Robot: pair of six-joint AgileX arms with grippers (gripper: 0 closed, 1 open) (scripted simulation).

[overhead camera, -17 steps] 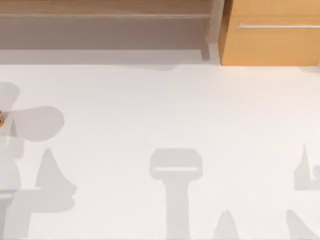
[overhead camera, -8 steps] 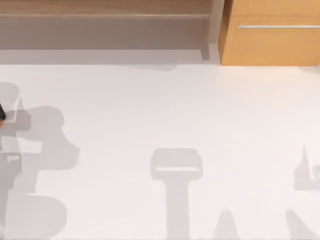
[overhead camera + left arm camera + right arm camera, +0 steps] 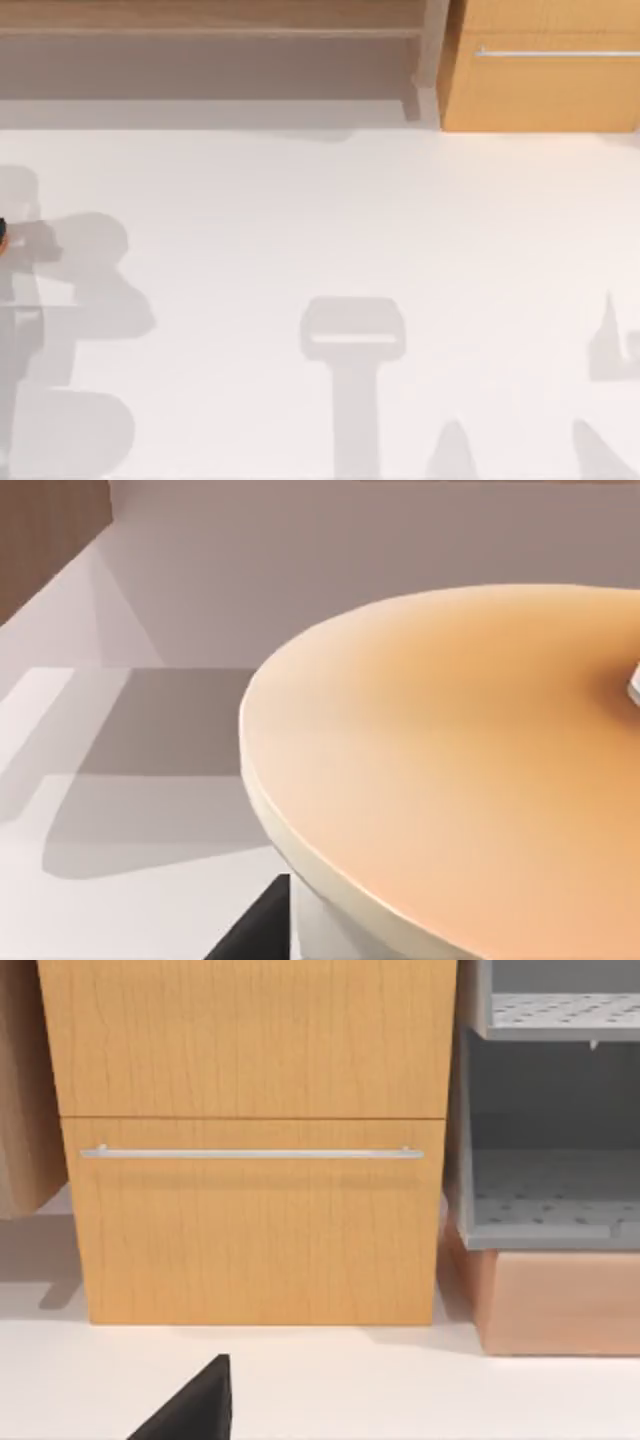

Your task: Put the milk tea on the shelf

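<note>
- table [image 3: 330, 220]: white, with arm shadows on its left side and near edge.
- shelf [image 3: 210, 30]: long brown board along the far edge, pale upright post at its right end. It is the target and sits well apart from the cup.
- cabinet [image 3: 545, 80]: orange-tan with a silver bar handle, at the far right corner just beside the shelf post. The right wrist view faces it square on. Not the target.
- milk tea [image 3: 450, 770]: in the left wrist view a round tan top with a pale rim sits right under the camera. In the top view there is a dark-and-brown sliver at the table's left edge, about mid-depth.
- left end effector: at the left edge over the cup. A dark finger [image 3: 255, 930] shows just beside the cup wall. Can't tell whether it is gripping or how wide the fingers stand.
- right end effector: parked on the right side facing the cabinet. One dark finger tip [image 3: 195, 1405] shows. Width can't be told.
- Judgement on the step in hand, grasp then lift: centre the fingers on the cup wall below the rim, close gently, lift straight and keep the cup upright. Then travel to the far edge and set it on the board left of the post.
</note>
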